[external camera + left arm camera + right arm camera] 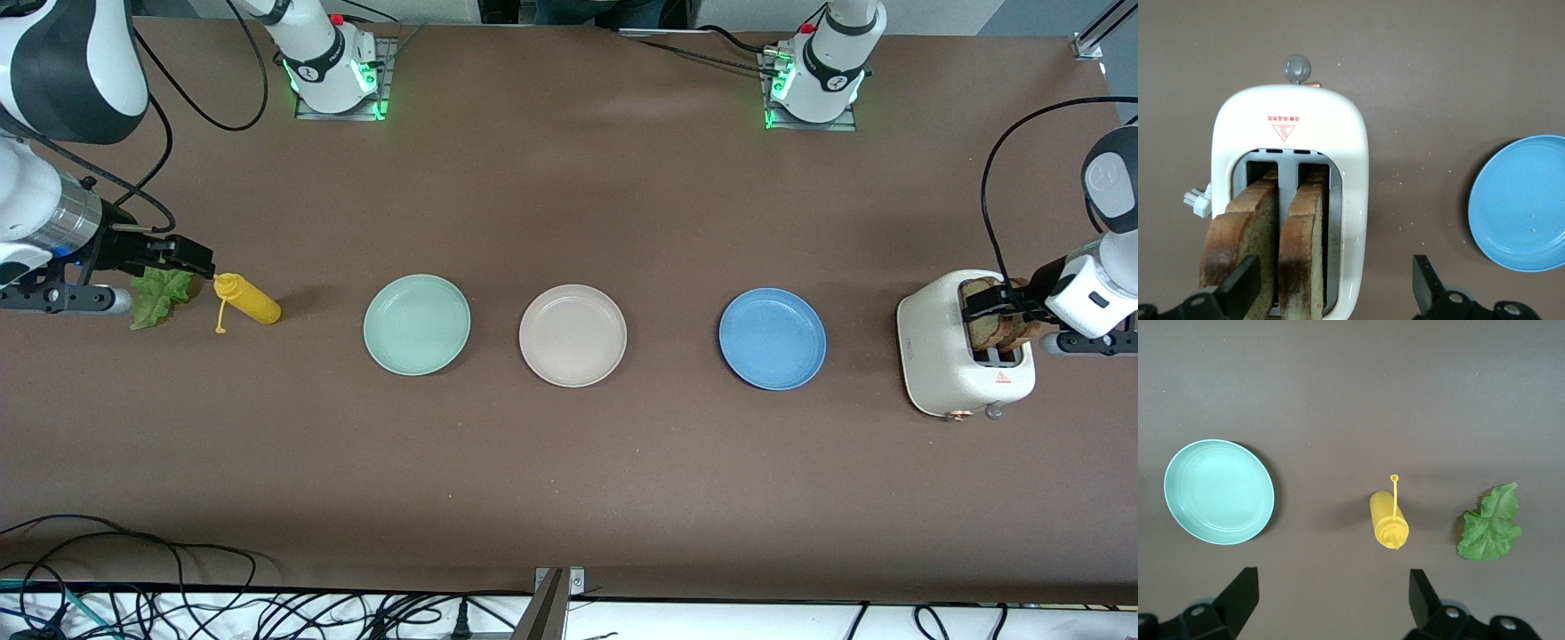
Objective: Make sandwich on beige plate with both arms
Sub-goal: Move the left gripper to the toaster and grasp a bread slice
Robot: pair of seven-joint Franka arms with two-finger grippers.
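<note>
Right now both arms hover with jaws spread wide and nothing held. The left gripper (pixel 1331 290) hangs over the white toaster (pixel 1291 133) at the left arm's end of the table, its fingers (pixel 1238 287) straddling both slots, where two bread slices (pixel 1245 233) stand upright, side by side, crusts up. The right gripper (pixel 1328 603) hangs over the table at the right arm's end, near the yellow sauce bottle (pixel 1388 520) lying on its side, with the lettuce leaf (pixel 1490 527) just beside that bottle. The beige plate (pixel 573 335) sits bare between the mint green plate (pixel 416 324) and the blue plate (pixel 772 338), well apart from both grippers. The step in hand looks like the first pick: bread from the toaster. To do it well, the left gripper should centre on one slice only, since its span now takes in both; come down straight along the slot, pinch the broad faces below the crust, and lift vertically so the slice clears the slot wall without dragging the toaster. The right gripper should move to centre over the leaf, avoiding the bottle.
</note>
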